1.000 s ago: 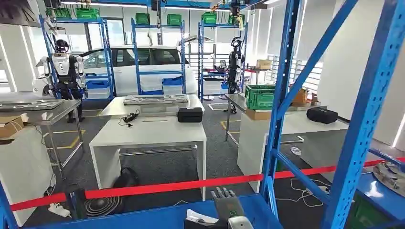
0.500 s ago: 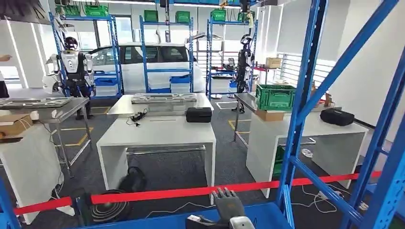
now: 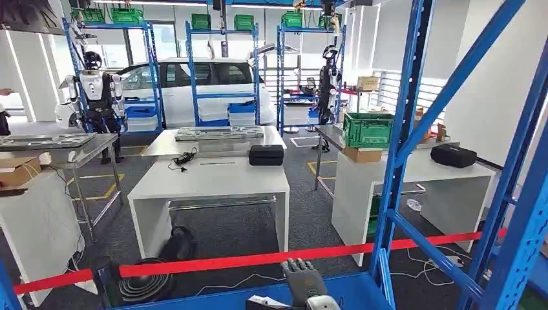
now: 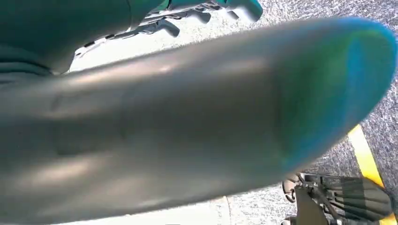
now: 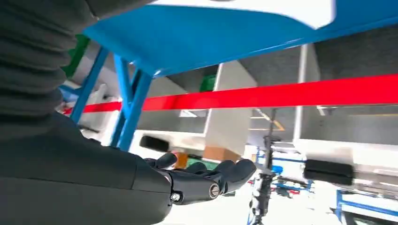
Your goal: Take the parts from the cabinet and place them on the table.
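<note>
Looking forward from the head view, the right robot hand (image 3: 302, 284) rises at the bottom edge with its dark fingers (image 3: 296, 267) spread and nothing in them, held over the blue cabinet shelf (image 3: 352, 287). Just beside it is a white piece (image 3: 262, 301), likely of the robot's own casing, mostly cut off by the frame edge, so its shape cannot be told. A blue cabinet upright (image 3: 399, 135) with diagonal braces stands to the right of the hand, and a red barrier tape (image 3: 258, 259) stretches across the room beyond the shelf. Past the tape stands a white surface (image 3: 213, 179) carrying a black case (image 3: 266, 154) and a tangle of black cable (image 3: 183, 157); a second white surface (image 3: 413, 171) to the right bears a green crate (image 3: 366, 129) and a black bag (image 3: 453, 155). Farther back are a white car (image 3: 194, 84), blue racks and two standing humanoid robots (image 3: 94, 90). From the left wrist view, a blurred grey mass (image 4: 187, 122) of the left robot hand covers most of the picture over grey carpet (image 4: 385, 126); whether it is wide or closed I cannot tell. From the right wrist view, the right robot hand (image 5: 206, 178) has its fingers loosely extended and apart, empty, with the blue shelf (image 5: 225, 33) and red tape (image 5: 281, 96) beyond.
</note>
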{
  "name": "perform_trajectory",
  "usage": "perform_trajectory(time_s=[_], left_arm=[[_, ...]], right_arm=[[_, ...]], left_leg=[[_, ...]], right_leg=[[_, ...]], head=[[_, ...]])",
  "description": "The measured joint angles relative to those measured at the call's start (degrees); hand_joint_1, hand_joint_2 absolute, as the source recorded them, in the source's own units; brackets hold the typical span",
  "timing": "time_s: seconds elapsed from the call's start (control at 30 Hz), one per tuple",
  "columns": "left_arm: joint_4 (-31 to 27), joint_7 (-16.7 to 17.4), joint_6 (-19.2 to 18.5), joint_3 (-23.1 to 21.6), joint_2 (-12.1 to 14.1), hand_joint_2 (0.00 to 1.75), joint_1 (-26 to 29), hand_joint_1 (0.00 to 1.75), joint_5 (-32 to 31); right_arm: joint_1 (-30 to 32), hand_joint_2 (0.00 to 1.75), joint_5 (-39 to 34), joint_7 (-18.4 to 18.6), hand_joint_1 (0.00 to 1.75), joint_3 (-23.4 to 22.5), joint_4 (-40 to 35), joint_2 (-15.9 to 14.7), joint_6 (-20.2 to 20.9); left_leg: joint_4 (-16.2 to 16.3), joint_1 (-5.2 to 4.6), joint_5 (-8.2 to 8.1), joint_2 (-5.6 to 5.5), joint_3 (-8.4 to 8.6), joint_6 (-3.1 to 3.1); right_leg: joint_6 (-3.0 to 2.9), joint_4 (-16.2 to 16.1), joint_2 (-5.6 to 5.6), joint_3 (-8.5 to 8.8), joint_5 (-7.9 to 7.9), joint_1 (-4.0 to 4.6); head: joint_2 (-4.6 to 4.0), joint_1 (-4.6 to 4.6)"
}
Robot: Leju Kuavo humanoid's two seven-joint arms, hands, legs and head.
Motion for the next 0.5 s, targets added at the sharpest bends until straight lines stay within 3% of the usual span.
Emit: perform_trajectory(time_s=[0.33,0.5], left_arm=[[0.0,-0.1,0.2,0.2,0.0,0.0,0.0,0.0,0.0],[0.0,0.0,0.5,0.7,0.0,0.0,0.3,0.0,0.1]], right_arm=[[3.1,1.75,-2.5,-3.6,0.0,1.1,-3.3,1.8,-1.0],[7.1,1.75,-4.8,-3.0,0.0,4.3,-7.3,2.3,-1.9]], left_leg=[[0.0,-0.01,-0.02,-0.01,0.06,-0.02],[0.0,0.0,-0.04,-0.04,0.08,-0.04]], right_leg=[[0.0,0.0,0.0,0.08,0.0,-0.01],[-0.08,0.0,-0.01,0.1,-0.06,-0.01]], head=[[0.0,0.0],[0.0,0.0]])
